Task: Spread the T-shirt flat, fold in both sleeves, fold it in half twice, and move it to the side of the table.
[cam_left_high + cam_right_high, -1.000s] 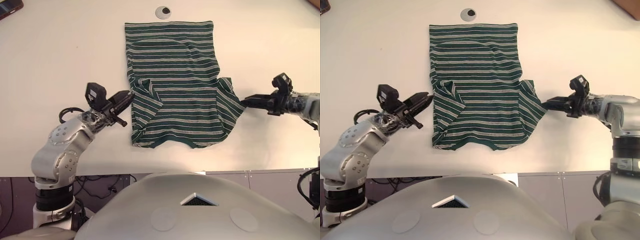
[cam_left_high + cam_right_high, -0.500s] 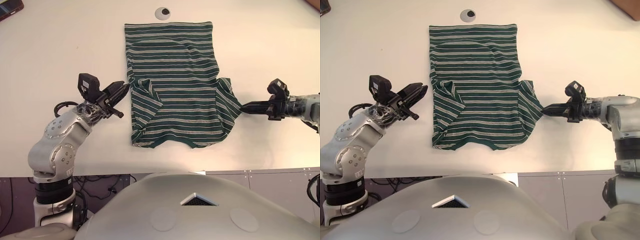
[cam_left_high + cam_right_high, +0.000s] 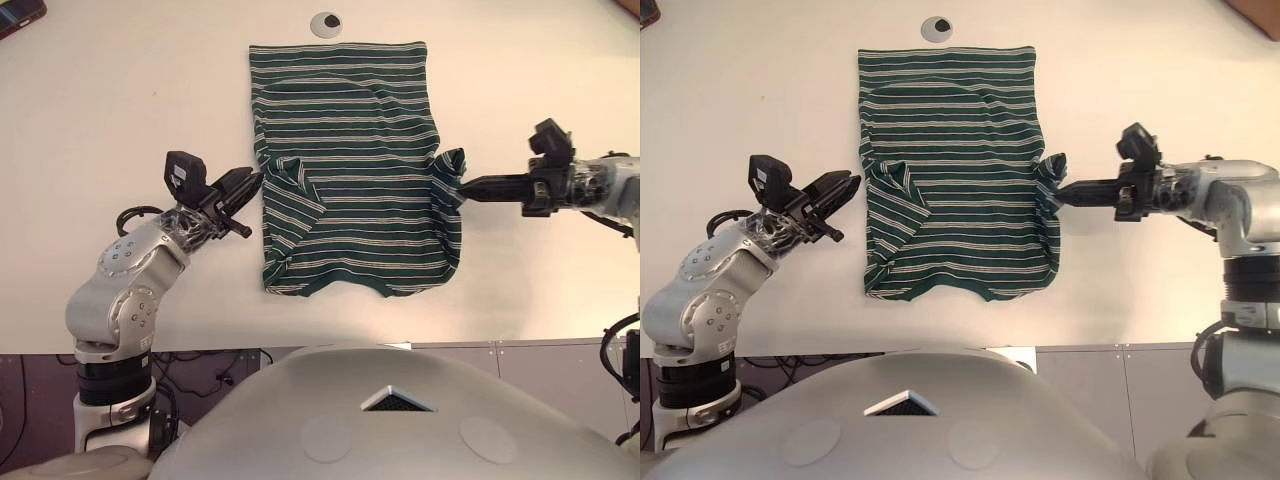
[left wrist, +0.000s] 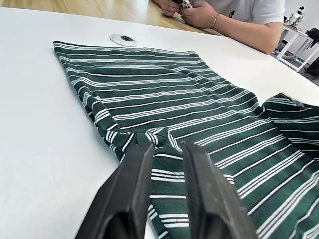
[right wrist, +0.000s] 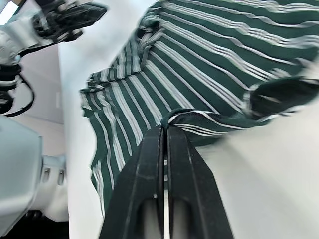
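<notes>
Pinching the cloth at its fingertips, the right gripper point(image 5: 165, 127) is closed on the edge of the T-shirt's right sleeve point(image 3: 450, 168). Its two fingers point(image 5: 149, 164) press together with a fold of striped fabric caught between them. The sleeve is bunched and drawn in against the side of the body panel, and the arm extends in from the right side of the table point(image 3: 120, 90).

The left gripper point(image 4: 167, 145) stands with its fingers parted by a narrow gap and holds nothing. Its tips sit just beside the left sleeve point(image 3: 292, 190) at the shirt's left edge. Contact with the cloth cannot be confirmed. That sleeve lies turned inward over the body panel in a creased triangle.

The T-shirt point(image 3: 350, 130) — dark green with thin white stripes — lies on the middle of the white table, straight hem at the far end and neckline at the near end. The far half lies fairly flat with shallow wrinkles, while the near half is slightly wider where the sleeves come in.

A round grommet point(image 3: 325, 24) is set in the table just beyond the far hem, apart from the cloth.
</notes>
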`<state>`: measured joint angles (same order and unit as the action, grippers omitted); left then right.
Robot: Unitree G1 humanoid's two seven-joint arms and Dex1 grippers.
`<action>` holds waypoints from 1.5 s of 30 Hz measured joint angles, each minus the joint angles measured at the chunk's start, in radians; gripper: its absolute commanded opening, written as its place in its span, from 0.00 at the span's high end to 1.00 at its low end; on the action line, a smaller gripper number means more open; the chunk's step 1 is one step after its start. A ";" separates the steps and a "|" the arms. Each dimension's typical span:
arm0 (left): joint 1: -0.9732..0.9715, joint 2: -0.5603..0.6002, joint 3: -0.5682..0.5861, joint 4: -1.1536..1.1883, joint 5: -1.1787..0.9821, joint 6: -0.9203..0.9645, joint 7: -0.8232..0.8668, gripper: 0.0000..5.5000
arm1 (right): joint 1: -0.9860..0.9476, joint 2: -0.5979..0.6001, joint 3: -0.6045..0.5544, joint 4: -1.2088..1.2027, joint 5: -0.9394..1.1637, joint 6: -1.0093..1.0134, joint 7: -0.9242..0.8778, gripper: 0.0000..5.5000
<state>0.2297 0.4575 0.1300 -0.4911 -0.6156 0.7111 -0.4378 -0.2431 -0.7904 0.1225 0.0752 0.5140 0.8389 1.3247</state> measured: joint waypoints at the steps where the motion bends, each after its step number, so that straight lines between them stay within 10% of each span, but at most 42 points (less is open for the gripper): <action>1: -0.006 0.000 0.000 0.005 0.001 0.000 0.002 0.82 | 0.012 0.031 0.025 -0.016 -0.004 -0.001 -0.019 1.00; 11: -0.022 0.035 -0.036 0.022 0.099 0.000 0.013 0.69 | 0.065 0.106 0.086 -0.085 -0.025 -0.030 -0.102 0.68; 16: 0.142 0.311 -0.132 -0.067 0.394 -0.219 -0.115 0.54 | 0.041 -0.052 -0.004 -0.081 -0.090 -0.333 0.037 0.54; 27: 0.249 0.558 -0.304 -0.022 0.745 -0.655 -0.292 0.54 | 0.192 -0.168 0.112 0.141 -0.435 -1.259 0.155 0.54; 33: 0.225 0.525 -0.365 -0.029 0.779 -0.694 -0.295 0.54 | 0.208 -0.120 0.143 0.081 -0.479 -1.420 0.044 0.57; 45: 0.074 0.504 -0.479 0.026 0.812 -0.725 -0.396 0.86 | 0.179 -0.123 0.223 0.109 -0.535 -1.544 -0.033 0.91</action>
<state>0.3033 0.9619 -0.3492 -0.4649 0.1960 -0.0139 -0.8340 -0.0640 -0.9137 0.3457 0.1843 -0.0207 -0.7055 1.2914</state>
